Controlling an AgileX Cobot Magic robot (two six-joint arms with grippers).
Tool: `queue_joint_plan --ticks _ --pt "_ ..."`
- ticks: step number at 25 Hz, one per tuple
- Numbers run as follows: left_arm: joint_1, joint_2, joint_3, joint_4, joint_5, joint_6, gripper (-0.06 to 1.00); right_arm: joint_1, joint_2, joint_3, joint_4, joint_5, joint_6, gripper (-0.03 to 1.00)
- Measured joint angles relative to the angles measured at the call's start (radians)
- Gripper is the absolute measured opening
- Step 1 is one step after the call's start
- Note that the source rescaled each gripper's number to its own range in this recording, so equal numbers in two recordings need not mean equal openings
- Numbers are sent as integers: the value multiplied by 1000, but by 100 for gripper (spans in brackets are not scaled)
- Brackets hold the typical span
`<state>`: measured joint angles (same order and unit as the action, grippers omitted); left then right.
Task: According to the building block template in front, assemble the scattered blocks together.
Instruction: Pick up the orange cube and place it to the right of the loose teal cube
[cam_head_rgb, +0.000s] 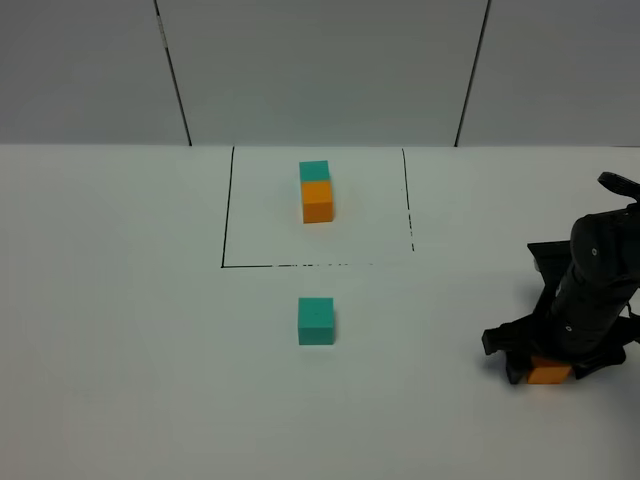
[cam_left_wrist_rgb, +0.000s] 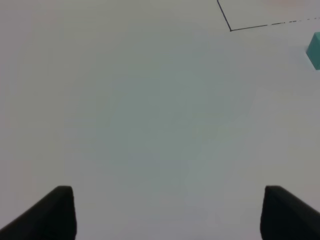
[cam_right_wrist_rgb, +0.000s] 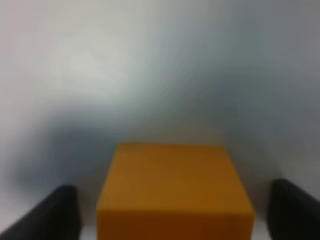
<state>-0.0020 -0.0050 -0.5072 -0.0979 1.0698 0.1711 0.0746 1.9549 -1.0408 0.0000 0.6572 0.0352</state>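
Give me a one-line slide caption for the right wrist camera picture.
Right gripper open around the orange cube, a small gap showing on each side.

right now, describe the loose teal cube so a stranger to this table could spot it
Find the black-line rectangle at the far middle of the white table. Just outside its near edge sits a lone teal cube. Unlike the framed teal cube, joined to an orange cube, it touches nothing.

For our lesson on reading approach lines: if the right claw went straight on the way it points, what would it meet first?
The orange cube: it sits inside the right claw, directly ahead. The table beneath would likely stop the claw soon after, though depth is unclear.
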Motion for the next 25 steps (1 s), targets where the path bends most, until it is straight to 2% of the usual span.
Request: queue_joint_plan --ticks 3,12,14,18,23,25 --pt "0 0 0 0 0 0 64 0 0 0 0 8 6 9" --pt "0 0 0 0 0 0 64 2 -92 -2 0 59 -14 10" --pt "0 0 0 0 0 0 64 20 -129 -22 -8 118 -84 10" --pt "0 0 0 0 0 0 64 109 -145 -122 -18 237 -270 10" --pt "0 0 0 0 0 0 64 230 -144 -259 -69 302 -558 10" --pt "0 0 0 0 0 0 64 262 -128 -316 -74 334 -631 10"
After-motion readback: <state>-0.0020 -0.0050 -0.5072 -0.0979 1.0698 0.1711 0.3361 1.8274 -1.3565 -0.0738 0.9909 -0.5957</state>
